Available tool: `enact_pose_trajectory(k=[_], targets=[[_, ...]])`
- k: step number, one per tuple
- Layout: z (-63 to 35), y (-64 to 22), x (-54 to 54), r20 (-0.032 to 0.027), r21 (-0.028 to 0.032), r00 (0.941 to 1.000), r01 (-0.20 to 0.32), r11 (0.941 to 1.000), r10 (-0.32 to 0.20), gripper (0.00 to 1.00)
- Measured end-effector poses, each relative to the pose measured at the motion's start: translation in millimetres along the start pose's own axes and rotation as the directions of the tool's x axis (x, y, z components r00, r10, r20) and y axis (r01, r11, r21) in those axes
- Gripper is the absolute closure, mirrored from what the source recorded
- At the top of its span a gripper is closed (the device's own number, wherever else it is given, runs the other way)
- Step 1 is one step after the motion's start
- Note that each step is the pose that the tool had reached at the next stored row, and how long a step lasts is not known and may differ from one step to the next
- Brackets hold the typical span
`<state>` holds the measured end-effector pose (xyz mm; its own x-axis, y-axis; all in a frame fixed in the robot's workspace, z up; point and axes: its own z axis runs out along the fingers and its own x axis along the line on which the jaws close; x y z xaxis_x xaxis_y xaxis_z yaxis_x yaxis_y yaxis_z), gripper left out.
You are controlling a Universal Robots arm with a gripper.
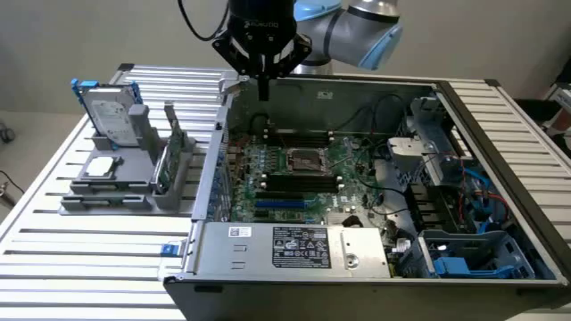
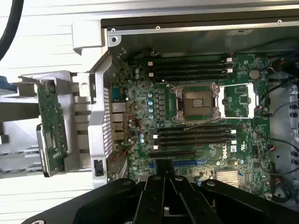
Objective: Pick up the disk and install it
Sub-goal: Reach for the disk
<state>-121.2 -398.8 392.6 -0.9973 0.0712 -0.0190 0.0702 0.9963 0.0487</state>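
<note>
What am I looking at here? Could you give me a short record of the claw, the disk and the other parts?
claw: shut, empty, hanging above the open computer case
disk: upright in the grey rack, at the exterior view's left, apart from the claw
circuit card: green, on edge in the same rack
chip: small, silver, flat on the rack
motherboard: inside the case, processor socket at its middle
progress: disk not yet picked up

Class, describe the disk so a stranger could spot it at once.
To the exterior view's left of the open computer case stands a grey rack. The disk stands upright at its far end, a silver-grey slab in a blue frame, unlike the thin green card nearby.
</note>
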Motion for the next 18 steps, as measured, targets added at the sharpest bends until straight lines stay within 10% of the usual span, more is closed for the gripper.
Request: enact_pose_trajectory(k=[10, 18], targets=[[0.0, -0.1, 1.9, 0.0001, 0.0, 1.0, 0.0, 1.0, 0.0, 0.89], [0.5, 2.0, 38.4, 0.0, 0.0, 1.0, 0.0, 1.0, 0.0, 0.89]])
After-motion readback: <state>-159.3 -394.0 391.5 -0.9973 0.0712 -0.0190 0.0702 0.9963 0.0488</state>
